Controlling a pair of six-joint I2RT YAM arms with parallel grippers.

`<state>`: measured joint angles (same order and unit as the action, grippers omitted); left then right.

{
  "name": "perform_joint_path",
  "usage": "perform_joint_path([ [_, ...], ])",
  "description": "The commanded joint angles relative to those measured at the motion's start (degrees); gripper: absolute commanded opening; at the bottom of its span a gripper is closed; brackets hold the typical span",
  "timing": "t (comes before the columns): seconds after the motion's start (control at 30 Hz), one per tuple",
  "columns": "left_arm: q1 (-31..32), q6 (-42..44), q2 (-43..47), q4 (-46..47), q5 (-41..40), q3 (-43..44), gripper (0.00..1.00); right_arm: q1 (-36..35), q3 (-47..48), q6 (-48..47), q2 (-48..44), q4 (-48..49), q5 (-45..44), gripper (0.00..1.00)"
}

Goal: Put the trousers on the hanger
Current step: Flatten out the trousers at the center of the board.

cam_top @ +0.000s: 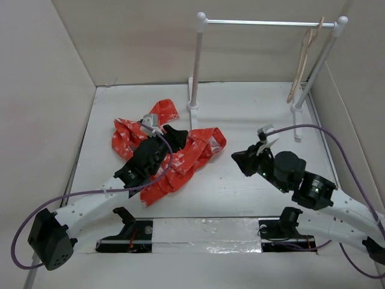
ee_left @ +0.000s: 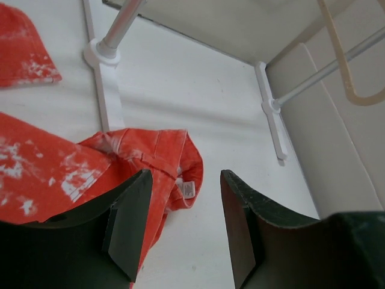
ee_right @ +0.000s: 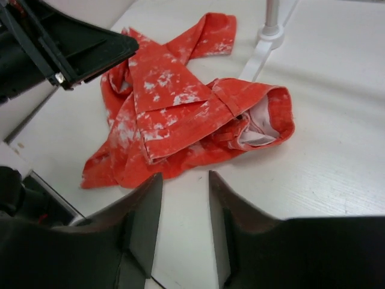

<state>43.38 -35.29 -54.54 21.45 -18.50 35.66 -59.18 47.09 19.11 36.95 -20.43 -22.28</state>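
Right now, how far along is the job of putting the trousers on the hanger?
Nothing looks done yet. The trousers lie crumpled on the table, and the hanger hangs bare on the rail. In hand: the left hand is open over the trousers; the right hand is nearly closed and empty. Left: grasp the trousers, drape them on the hanger.

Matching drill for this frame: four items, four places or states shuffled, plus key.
1. trousers
2. hanger
3. left gripper
4. right gripper

A. nearly closed, over bare table, to the right of the cloth
B. crumpled on the table, left of centre
C. hooked on the rail, at its right end
D. open, above the trousers

Pairs: 1-B, 2-C, 3-D, 4-A
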Motion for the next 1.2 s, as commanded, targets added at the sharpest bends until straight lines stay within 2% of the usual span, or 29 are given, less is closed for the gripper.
perform_joint_path([
  [0.0, -0.4, -3.4, 4.4, -2.9, -2.9, -2.2, 0.47, -0.2, 1.2, -2.4, 4.8, 4.7, 5.4, 0.09],
  [0.03, -0.4, -4.8, 7.1, -6.2, -4.5, -4.0, 0.46, -0.8, 1.4, -3.6, 7.2, 7.0, 7.8, 0.00],
  [0.1, -0.4, -5.5, 10.0, -7.4, -6.4, -4.5, 0.45, -1.5, 1.7, -4.0, 9.9, 7.8, 8.1, 0.00],
  [0.3, -0.4, -11.7, 21.6, -19.8, -13.7, -8.9, 0.36, -5.5, 2.8, -5.5, 21.2, 14.4, 9.2, 0.00],
  [0.43, -0.9, -15.5, 27.2, -28.4, -15.7, -11.5, 0.32, -7.9, 5.2, -6.7, 29.3, 17.6, 9.6, 0.00],
  [0.47, -0.9, -16.3, 27.9, -29.6, -16.0, -11.8, 0.32, -8.5, 5.6, -6.9, 30.9, 18.2, 9.6, 0.05],
  [0.5, -0.9, -18.1, 29.4, -31.1, -16.9, -12.1, 0.32, -9.7, 6.0, -7.0, 32.4, 19.0, 9.3, 0.24],
  [0.6, -0.9, -20.3, 31.2, -36.3, -18.4, -12.5, 0.38, -10.3, 8.3, -7.6, 38.8, 19.8, 10.6, 0.57],
  [0.63, -0.9, -21.6, 31.3, -38.6, -18.5, -12.5, 0.46, -10.9, 9.7, -8.0, 42.2, 19.8, 11.0, 0.61],
  [0.67, -0.9, -21.9, 31.5, -39.4, -18.4, -12.8, 0.50, -10.9, 10.2, -8.1, 43.8, 21.6, 10.8, 0.65],
  [0.73, -0.9, -23.2, 31.5, -40.6, -17.4, -14.2, 0.56, -11.5, 11.4, -8.7, 47.0, 21.7, 8.5, 0.67],
  [0.9, -0.9, -24.5, 30.1, -40.1, -14.2, -15.1, 0.58, -11.5, 16.3, -8.5, 55.8, 20.6, -0.1, 0.71],
  [1.07, -0.9, -24.9, 27.6, -37.9, -11.7, -17.1, 0.62, -11.5, 18.9, -8.2, 61.1, 18.3, -6.6, 0.67],
  [1.17, -0.9, -24.5, 24.5, -36.3, -10.5, -17.6, 0.64, -11.5, 20.3, -7.3, 63.9, 17.0, -10.3, 0.61],
])
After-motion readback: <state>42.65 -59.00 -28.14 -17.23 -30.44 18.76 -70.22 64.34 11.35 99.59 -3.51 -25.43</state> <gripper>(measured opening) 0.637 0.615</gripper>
